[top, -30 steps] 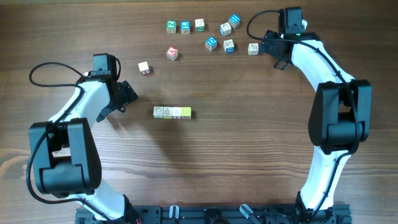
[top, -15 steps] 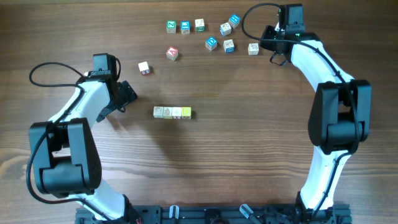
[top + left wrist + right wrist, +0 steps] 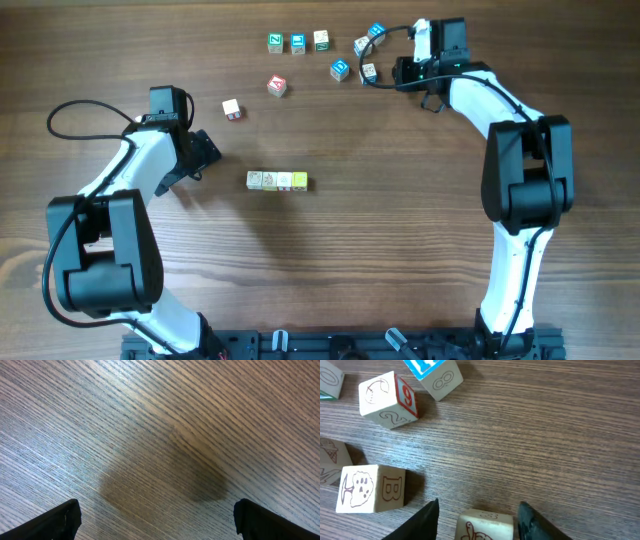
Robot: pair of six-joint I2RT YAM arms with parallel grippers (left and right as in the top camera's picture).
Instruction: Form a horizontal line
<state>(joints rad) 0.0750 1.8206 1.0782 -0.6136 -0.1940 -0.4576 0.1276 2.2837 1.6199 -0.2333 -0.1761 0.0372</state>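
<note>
The right arm has swung left along the top of the table, and from overhead it now covers the lone cream cube! The row mid-table hasn't budged: four cubes touching, with the yellow cube at its right end, while the left gripper hangs wide open and empty. The right gripper stands half open astride that cube with a gap on one side, so it isn't pinched yet; it's likely the row's fifth piece.
</note>
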